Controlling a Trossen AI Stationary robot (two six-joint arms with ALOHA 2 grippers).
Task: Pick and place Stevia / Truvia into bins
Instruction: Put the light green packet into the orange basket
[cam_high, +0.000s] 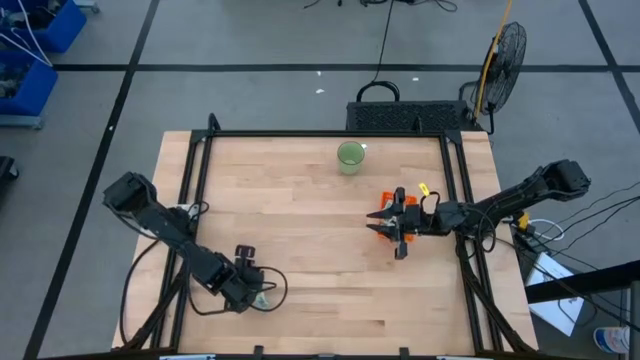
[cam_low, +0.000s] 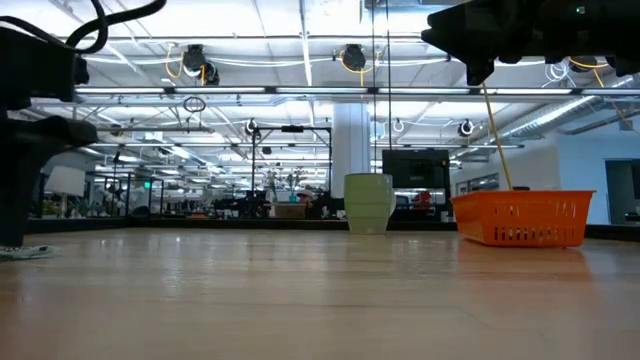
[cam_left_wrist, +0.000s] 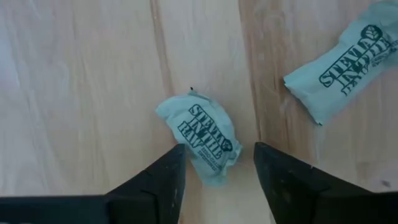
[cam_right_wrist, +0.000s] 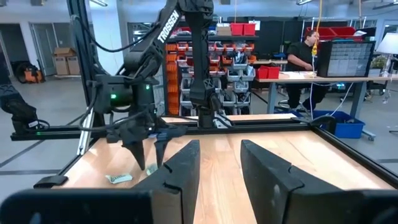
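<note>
Near the desk's (cam_high: 300, 250) front edge, the left gripper (cam_left_wrist: 216, 163) straddles, fingers spread, a crumpled Stevia sachet (cam_left_wrist: 202, 135) lying diagonally; the right gripper (cam_right_wrist: 219, 163), also spread, hovers over the orange bin (cam_low: 522, 217).

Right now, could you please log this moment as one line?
left end effector: open, straddling Stevia sachet | second sachet: nearby on table | right end effector: open, over orange bin

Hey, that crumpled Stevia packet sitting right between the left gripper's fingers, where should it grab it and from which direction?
Come straight down from above. The crumpled Stevia packet bulges up from the table, so its body offers a grip. The left gripper is open with its near end between the fingers; pinching across the short width looks best. A second packet lies apart, clear of the fingers.
</note>
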